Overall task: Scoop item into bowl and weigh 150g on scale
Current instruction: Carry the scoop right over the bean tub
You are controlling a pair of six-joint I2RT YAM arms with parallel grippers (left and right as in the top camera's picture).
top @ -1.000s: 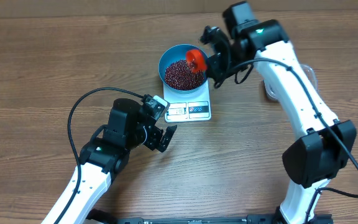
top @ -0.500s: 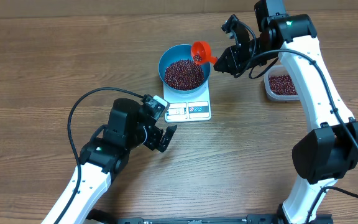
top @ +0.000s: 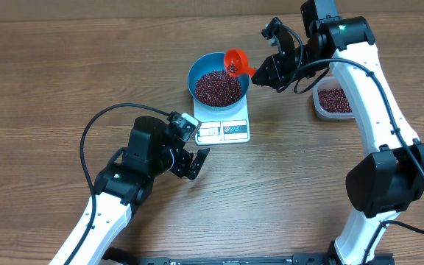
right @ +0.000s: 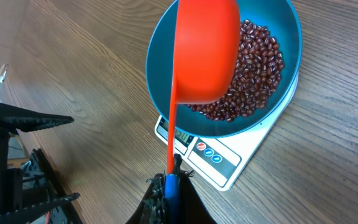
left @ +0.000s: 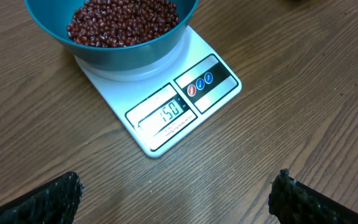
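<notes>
Broad brown wood-grain laminate table top (top: 43, 81) filling nearly the whole view from left to right, grain running sideways with darker streaks, matte surface under soft even light, faint shadows, narrow pale beige strip (top: 87, 6) beyond its far edge

The left end effector (top: 196, 163) hovers just off the scale's (top: 227, 129) near-left corner, fingers spread wide and aimed toward it, with its arm bent back to the lower left. The right end effector (top: 262, 73) sits beyond the scale's far-right corner, jaws clamped on the handle of an orange scoop (top: 234, 60). Its white arm stretches along the scale's right side.
</notes>
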